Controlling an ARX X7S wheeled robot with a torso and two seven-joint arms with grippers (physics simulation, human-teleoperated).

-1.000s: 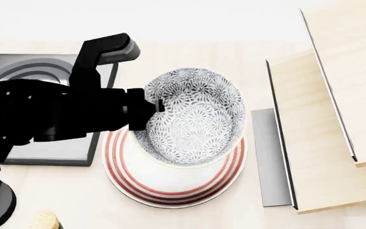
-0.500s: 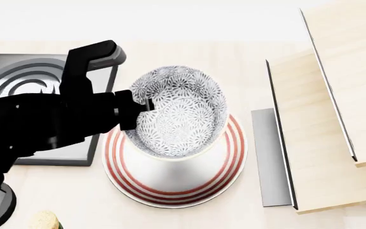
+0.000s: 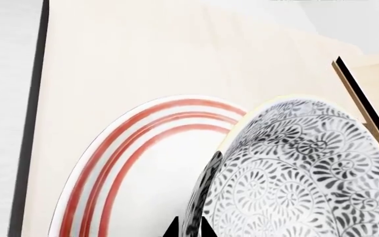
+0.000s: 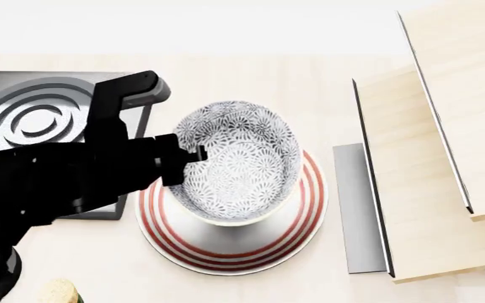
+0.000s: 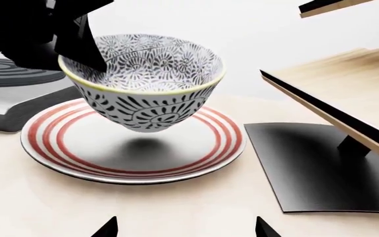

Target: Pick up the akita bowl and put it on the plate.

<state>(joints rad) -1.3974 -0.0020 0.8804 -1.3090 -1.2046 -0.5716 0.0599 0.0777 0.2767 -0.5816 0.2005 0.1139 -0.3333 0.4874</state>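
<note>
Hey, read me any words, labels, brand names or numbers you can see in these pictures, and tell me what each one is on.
None: no view shows any readable text.
The akita bowl bears only a grey-and-white floral pattern.
The plate bears only red rings.
The burner bears only circular grooves.
The wooden shelf boards and the left gripper carry no markings.
</note>
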